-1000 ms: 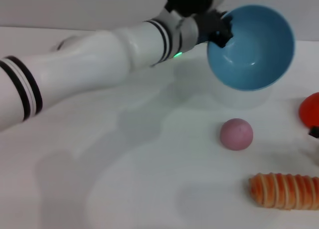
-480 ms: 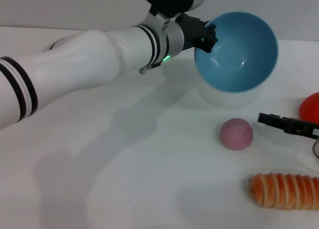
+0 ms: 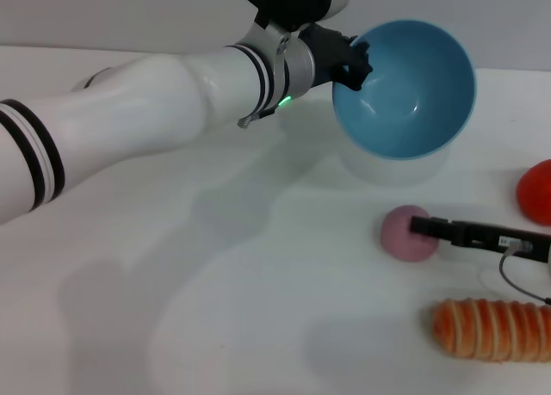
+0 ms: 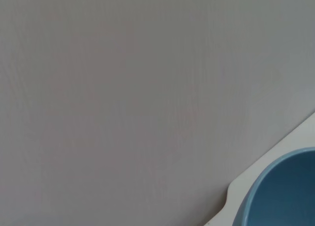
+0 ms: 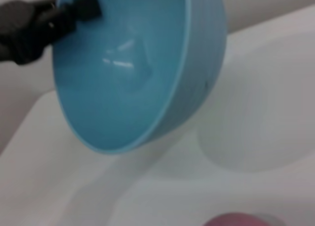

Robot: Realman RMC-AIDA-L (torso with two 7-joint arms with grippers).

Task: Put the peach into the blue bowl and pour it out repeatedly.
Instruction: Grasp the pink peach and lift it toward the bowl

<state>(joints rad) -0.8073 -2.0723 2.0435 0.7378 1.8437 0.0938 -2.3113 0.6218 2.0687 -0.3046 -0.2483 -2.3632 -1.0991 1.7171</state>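
My left gripper (image 3: 353,64) is shut on the near-left rim of the blue bowl (image 3: 405,85) and holds it off the table, tilted so its empty inside faces me. The bowl also shows in the left wrist view (image 4: 288,191) and the right wrist view (image 5: 128,73), where the left gripper (image 5: 74,12) pinches the rim. The peach (image 3: 398,236) lies on the white table below the bowl, and its top shows at the edge of the right wrist view (image 5: 241,220). My right gripper (image 3: 424,227) reaches in from the right, its tip over the peach's right side.
A bright red round object (image 3: 535,191) sits at the right edge. An orange-and-white striped roll (image 3: 491,329) lies at the front right, near the right arm's cable. My left arm (image 3: 155,102) spans the back left of the table.
My right gripper has come in from the right edge and moved left until its tip is over the peach. The left arm has shifted the bowl slightly left and lower.
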